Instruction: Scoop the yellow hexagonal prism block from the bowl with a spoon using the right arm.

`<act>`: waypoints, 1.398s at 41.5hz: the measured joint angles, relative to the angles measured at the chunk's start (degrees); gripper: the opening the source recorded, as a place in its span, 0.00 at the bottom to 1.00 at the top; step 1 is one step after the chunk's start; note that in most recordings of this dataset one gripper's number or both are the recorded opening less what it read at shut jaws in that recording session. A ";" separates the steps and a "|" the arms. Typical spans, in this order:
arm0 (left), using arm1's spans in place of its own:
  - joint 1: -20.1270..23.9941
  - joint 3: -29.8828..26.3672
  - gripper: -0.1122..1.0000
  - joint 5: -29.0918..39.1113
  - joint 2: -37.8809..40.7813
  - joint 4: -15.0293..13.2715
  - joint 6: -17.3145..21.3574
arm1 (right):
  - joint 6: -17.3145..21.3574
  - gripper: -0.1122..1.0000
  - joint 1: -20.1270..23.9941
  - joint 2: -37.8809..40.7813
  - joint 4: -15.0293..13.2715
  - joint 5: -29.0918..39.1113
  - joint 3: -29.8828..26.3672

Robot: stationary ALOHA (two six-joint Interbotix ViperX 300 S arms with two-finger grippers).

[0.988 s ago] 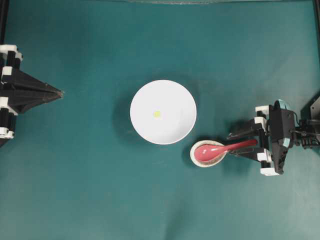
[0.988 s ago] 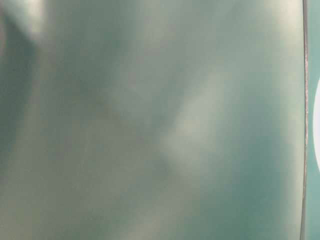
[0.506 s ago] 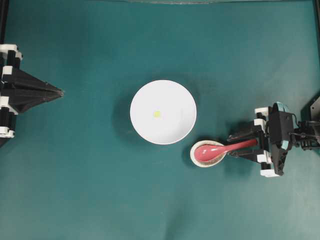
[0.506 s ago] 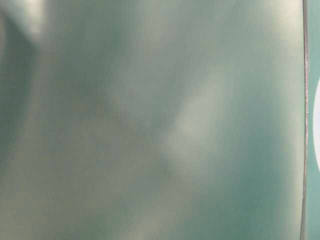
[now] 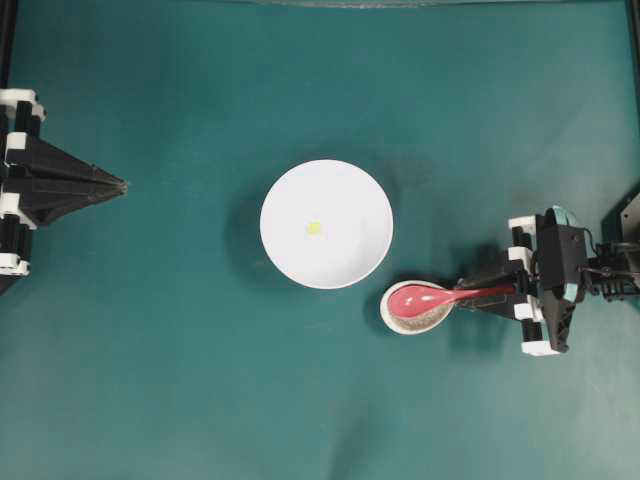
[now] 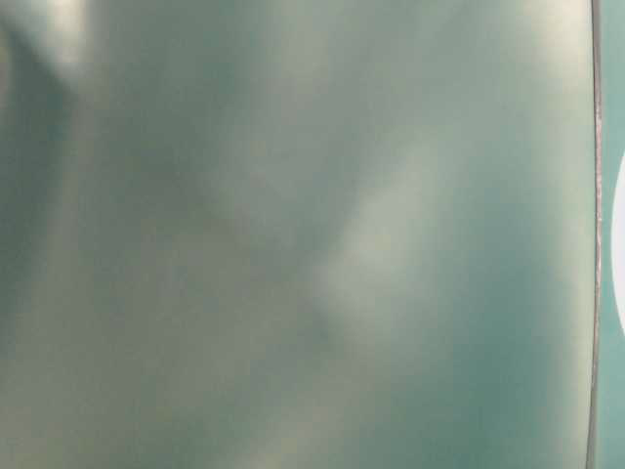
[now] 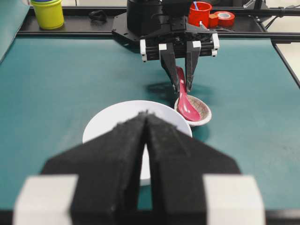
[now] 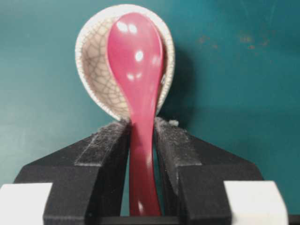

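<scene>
The white bowl (image 5: 326,224) sits mid-table with the tiny yellow hexagonal block (image 5: 314,228) inside it. The pink-red spoon (image 5: 428,297) lies with its scoop in the speckled beige spoon rest (image 5: 412,318), and it also shows in the right wrist view (image 8: 137,70). My right gripper (image 5: 478,295), with the teal band, is shut on the spoon's handle (image 8: 142,164). My left gripper (image 5: 118,185) is shut and empty at the far left. In the left wrist view the bowl (image 7: 108,126) lies behind my left fingers (image 7: 117,150), which hide the block.
In the left wrist view a yellow cup (image 7: 47,12), a red cup (image 7: 199,13) and a red tape roll (image 7: 224,18) stand on the black frame beyond the table. The table-level view is a blur, with a sliver of white at its right edge.
My right gripper's fingers have closed in on the spoon's handle. The spoon's scoop has shifted slightly up in the rest. The left arm has not moved.
</scene>
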 measured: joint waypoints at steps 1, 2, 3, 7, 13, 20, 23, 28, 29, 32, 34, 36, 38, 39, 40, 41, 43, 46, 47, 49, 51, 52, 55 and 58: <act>0.09 0.00 0.11 0.00 0.09 -0.09 -0.09 | 0.00 0.33 0.00 0.00 0.09 -0.09 0.00; 0.00 0.00 0.11 0.09 0.00 0.00 0.00 | 0.00 0.32 -0.09 0.00 0.09 -0.18 0.00; 0.00 0.00 0.11 0.18 0.09 -0.09 0.00 | 0.00 0.31 0.00 0.00 0.09 -0.18 0.00; 0.00 0.00 0.11 0.26 0.09 -0.09 -0.09 | 0.00 0.31 0.00 0.00 0.00 -0.18 0.00; 0.09 0.00 0.11 0.44 0.09 0.00 0.00 | 0.00 0.31 0.00 0.00 0.00 -0.18 0.00; 0.09 0.00 0.11 0.53 0.00 0.00 -0.18 | 0.18 0.30 -0.09 0.00 0.44 -0.18 0.00; 0.09 0.00 0.11 0.62 0.09 -0.09 -0.18 | 0.18 0.30 0.00 0.00 0.97 -0.26 0.00; 0.09 0.00 0.11 0.79 0.09 -0.09 -0.26 | 0.26 0.30 -0.09 -0.26 1.41 -0.18 0.00; 0.00 0.00 0.11 0.79 0.09 0.00 -0.26 | 0.26 0.31 -0.09 -0.35 1.41 -0.18 0.00; 0.00 0.00 0.11 0.88 0.00 0.00 -0.26 | 0.26 0.32 -0.09 -0.70 1.49 0.09 0.00; 0.00 0.00 0.11 0.97 0.00 -0.09 -0.26 | 0.26 0.34 -0.09 -1.14 1.49 0.44 -0.09; 0.09 0.00 0.11 0.97 0.00 0.00 -0.26 | 0.26 0.37 -0.09 -1.49 1.49 0.79 0.00; 0.09 0.00 0.11 0.97 0.00 0.00 -0.26 | 0.26 0.41 0.00 -1.93 1.58 1.32 0.00; 0.00 0.00 0.11 0.97 0.09 0.00 -0.26 | 0.26 0.42 0.00 -2.20 1.49 1.58 0.00; 0.09 0.00 0.11 0.97 0.09 0.00 -0.26 | 0.26 0.44 0.00 -2.46 1.49 2.02 0.00; 0.00 0.00 0.11 0.97 0.00 -0.09 -0.26 | 0.26 0.46 0.00 -2.64 1.58 2.37 0.00; 0.00 0.00 0.11 0.88 0.09 0.00 -0.26 | 0.26 0.49 0.00 -2.99 1.49 3.08 0.00; 0.00 0.00 0.11 0.97 0.00 0.00 -0.26 | 0.26 0.51 0.00 -3.34 1.49 3.69 0.00; 0.09 0.00 0.11 0.97 0.00 -0.09 -0.26 | 0.26 0.51 0.00 -3.43 1.58 3.69 0.00; 0.09 0.00 0.11 0.97 0.00 0.00 -0.26 | 0.26 0.51 0.00 -3.52 1.58 3.69 0.09; 0.09 0.00 0.11 0.97 0.09 0.00 -0.26 | 0.09 0.51 0.00 -3.43 1.58 3.69 0.09; 0.09 0.00 0.11 0.97 0.00 0.00 -0.26 | 0.09 0.51 0.00 -3.52 1.58 3.78 0.09; 0.09 0.00 0.11 0.97 0.00 -0.09 -0.26 | -0.18 0.51 0.00 -3.52 1.58 3.78 0.18; 0.09 0.00 0.11 0.97 0.09 0.00 -0.26 | -0.26 0.51 0.00 -3.52 1.49 3.69 0.18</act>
